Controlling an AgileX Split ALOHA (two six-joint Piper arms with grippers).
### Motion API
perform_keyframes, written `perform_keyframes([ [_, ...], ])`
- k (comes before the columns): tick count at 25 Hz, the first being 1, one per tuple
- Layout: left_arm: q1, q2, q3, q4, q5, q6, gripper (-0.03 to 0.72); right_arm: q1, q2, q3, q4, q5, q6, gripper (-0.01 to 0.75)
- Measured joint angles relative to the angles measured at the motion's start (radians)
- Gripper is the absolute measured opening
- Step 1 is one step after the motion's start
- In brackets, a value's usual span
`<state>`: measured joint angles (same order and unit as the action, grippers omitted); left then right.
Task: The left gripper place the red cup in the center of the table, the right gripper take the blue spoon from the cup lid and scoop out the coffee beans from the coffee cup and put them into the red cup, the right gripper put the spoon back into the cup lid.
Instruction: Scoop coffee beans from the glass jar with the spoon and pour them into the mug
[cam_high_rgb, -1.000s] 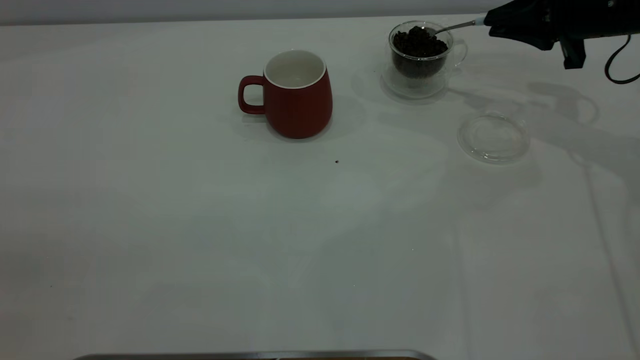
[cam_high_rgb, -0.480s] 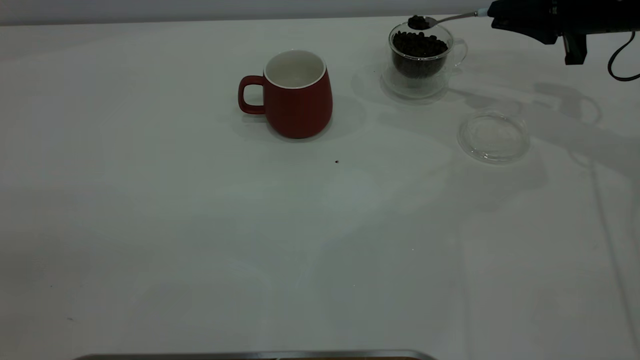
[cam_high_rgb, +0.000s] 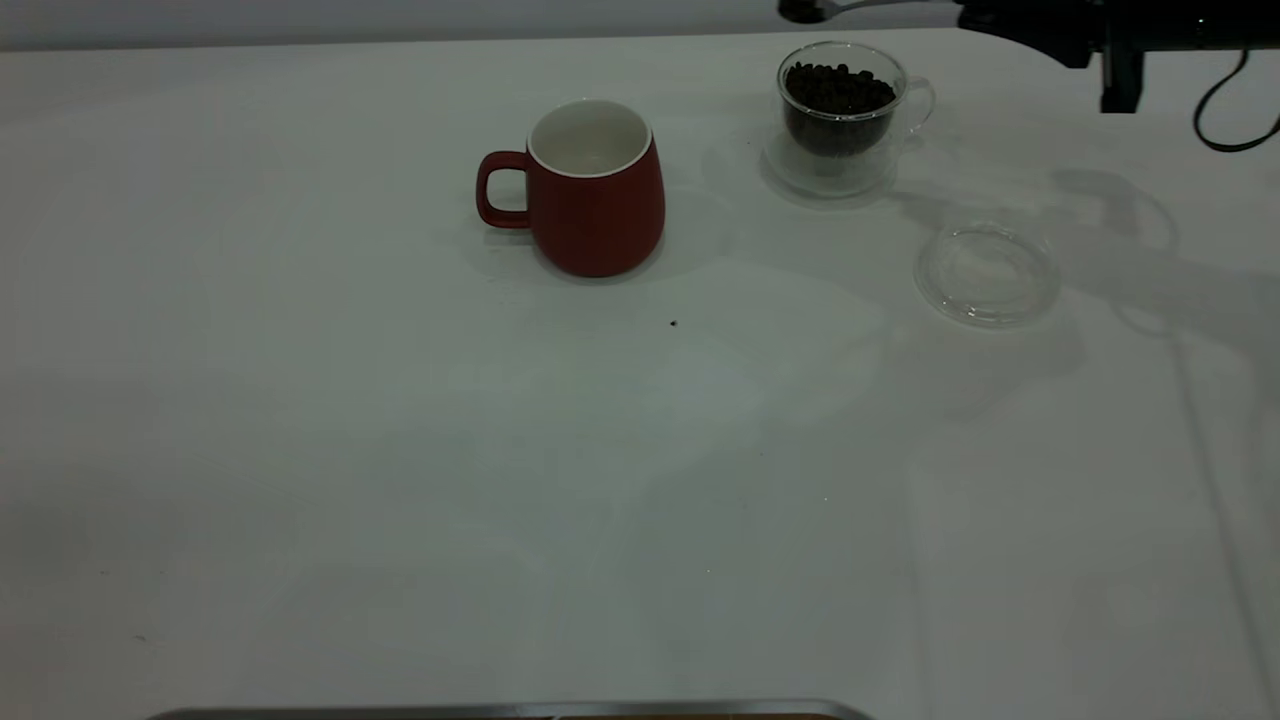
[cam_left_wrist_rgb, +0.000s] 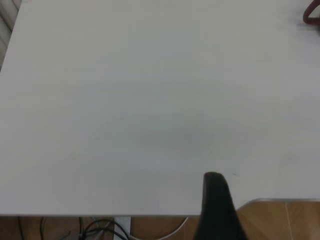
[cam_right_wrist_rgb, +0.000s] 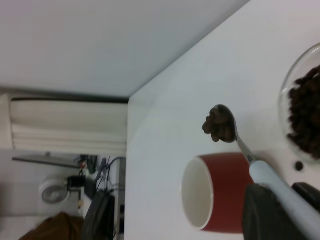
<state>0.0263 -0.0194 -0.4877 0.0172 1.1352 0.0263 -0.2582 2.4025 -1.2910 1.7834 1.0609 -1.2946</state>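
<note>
While the red cup (cam_high_rgb: 594, 188) stood empty, the right gripper (cam_right_wrist_rgb: 280, 212) was clamped on the blue spoon (cam_right_wrist_rgb: 280, 187) and held a heaped load of coffee beans (cam_right_wrist_rgb: 218, 125) above and just left of the coffee cup (cam_high_rgb: 843, 112). The step in hand appeared to be the carry. The next move called for level travel leftward from the coffee cup (a tilt would spill), then tipping over the red cup. The cup lid (cam_high_rgb: 988, 274) lay right of and nearer than the coffee cup. The left gripper (cam_left_wrist_rgb: 217, 210) was parked well away; its jaws could not be judged.
</note>
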Motion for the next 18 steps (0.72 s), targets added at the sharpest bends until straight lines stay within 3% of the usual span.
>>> perform_keyframes([
  [18,0.000,0.000,0.000,0.000,0.000,-0.001,0.577,0.225,0.000,0.000,0.000,0.004,0.068,0.109],
])
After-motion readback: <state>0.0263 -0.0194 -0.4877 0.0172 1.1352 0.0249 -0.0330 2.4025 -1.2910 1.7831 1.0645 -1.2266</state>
